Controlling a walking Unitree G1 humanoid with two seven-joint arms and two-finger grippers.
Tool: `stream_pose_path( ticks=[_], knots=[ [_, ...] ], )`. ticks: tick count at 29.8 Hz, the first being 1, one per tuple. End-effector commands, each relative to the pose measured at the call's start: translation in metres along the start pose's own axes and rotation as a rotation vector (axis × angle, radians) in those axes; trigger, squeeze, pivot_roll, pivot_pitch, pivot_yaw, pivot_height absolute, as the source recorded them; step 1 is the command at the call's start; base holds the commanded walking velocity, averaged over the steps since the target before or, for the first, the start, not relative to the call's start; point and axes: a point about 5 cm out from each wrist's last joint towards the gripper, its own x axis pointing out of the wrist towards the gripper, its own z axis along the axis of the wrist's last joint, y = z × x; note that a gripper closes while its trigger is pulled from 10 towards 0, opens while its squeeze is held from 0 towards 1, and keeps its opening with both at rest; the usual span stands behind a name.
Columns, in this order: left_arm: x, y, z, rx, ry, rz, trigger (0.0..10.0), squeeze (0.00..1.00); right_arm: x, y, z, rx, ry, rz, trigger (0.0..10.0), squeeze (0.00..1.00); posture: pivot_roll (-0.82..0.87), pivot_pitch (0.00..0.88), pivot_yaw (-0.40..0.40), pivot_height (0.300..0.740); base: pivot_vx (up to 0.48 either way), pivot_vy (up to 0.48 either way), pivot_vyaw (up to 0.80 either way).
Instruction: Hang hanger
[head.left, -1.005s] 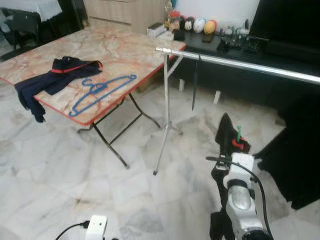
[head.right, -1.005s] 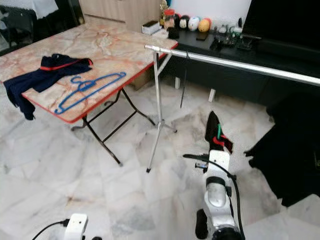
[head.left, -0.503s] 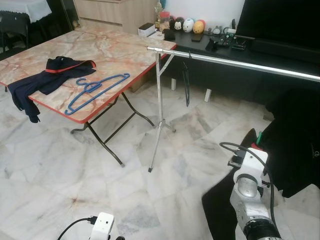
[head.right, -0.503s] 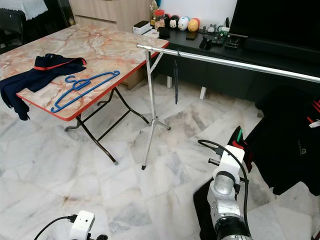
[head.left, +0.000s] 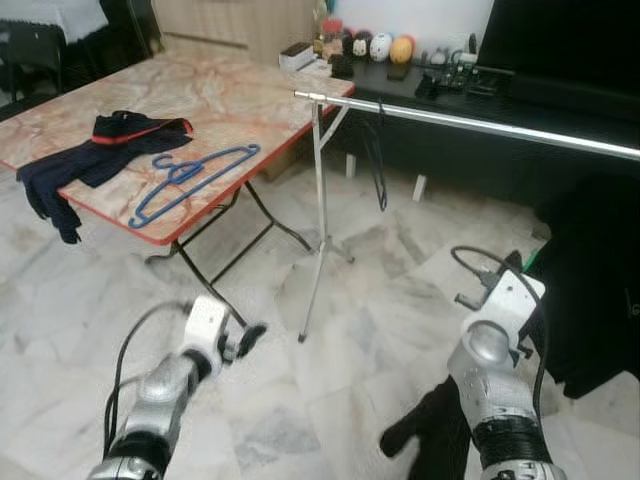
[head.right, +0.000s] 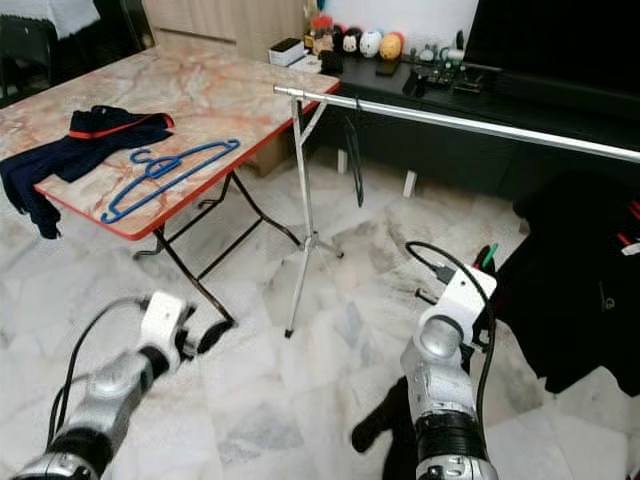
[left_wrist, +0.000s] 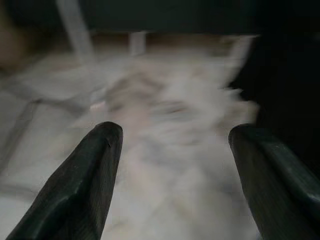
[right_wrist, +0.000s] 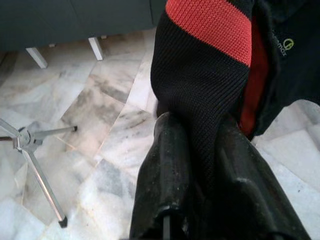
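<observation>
Since the frame half a second ago, left arm has risen from the lower edge into plain sight; right arm reaches slightly farther out.

Nearest: right gripper (right_wrist: 197, 150) at near right, fingers closed tight on a fold of black garment (right_wrist: 210, 70) with a red knit band. The cloth is pinched between both fingers in the right wrist view, and part of it hangs dark below the right arm in the head views.

Left gripper (head.left: 243, 338) at near left, over the marble floor (head.left: 80, 300), pointing toward the rack. Left wrist view is blurred, but both fingers (left_wrist: 80, 185) stand wide apart with nothing between them.

Middle distance: silver clothes rack (head.left: 318, 215) with a horizontal rail (head.left: 470, 122) running to the right. A thin dark item (head.left: 378, 165) hangs from the rail near its left end; cannot tell what it is. More black clothing (head.left: 595, 280) hangs at right under the rail.

Farther left: folding table (head.left: 240, 95), marble-patterned top. Blue hanger (head.left: 190, 180) lies flat on it near the front edge, just beside a navy garment (head.left: 85, 160) with red trim that drapes over the left edge.

Farthest: low dark cabinet (head.left: 450, 95) with small round figures (head.left: 380, 45) on top.
</observation>
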Motion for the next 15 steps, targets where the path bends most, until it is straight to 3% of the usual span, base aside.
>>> stream_pose_path(
  ticks=[1, 6, 7, 8, 11, 15],
  knots=[
    [0.008, -0.007, 0.014, -0.011, -0.030, -0.097, 10.0, 0.00, -0.006, 0.003, 0.020, 0.043, -0.046, -0.007, 10.0, 0.00, 0.02, 0.000, 0.024, 0.740, 0.000, 0.000, 0.00],
    [0.017, -0.026, 0.036, 0.016, -0.083, -0.236, 10.0, 0.00, -0.018, 0.005, 0.036, 0.086, -0.072, -0.046, 10.0, 0.00, 0.02, 0.000, 0.027, 0.740, 0.000, 0.000, 0.00],
    [0.017, -0.040, 0.044, 0.017, -0.097, -0.323, 10.0, 0.00, -0.024, 0.007, 0.041, 0.097, -0.073, -0.056, 10.0, 0.00, 0.01, 0.000, 0.029, 0.740, 0.000, 0.000, 0.00],
    [0.017, -0.040, 0.044, 0.017, -0.097, -0.323, 10.0, 0.00, -0.024, 0.007, 0.041, 0.097, -0.073, -0.056, 10.0, 0.00, 0.01, 0.000, 0.029, 0.740, 0.000, 0.000, 0.00],
    [0.017, -0.063, 0.056, 0.034, -0.107, -0.455, 10.0, 0.00, -0.033, 0.010, 0.048, 0.126, -0.071, -0.066, 10.0, 0.00, 0.01, 0.010, 0.029, 0.740, 0.000, 0.000, 0.00],
    [0.018, -0.075, 0.064, 0.025, -0.116, -0.486, 10.0, 0.00, -0.042, 0.016, 0.055, 0.118, -0.085, -0.052, 10.0, 0.00, 0.02, 0.017, 0.030, 0.740, 0.000, 0.000, 0.00]
  ],
)
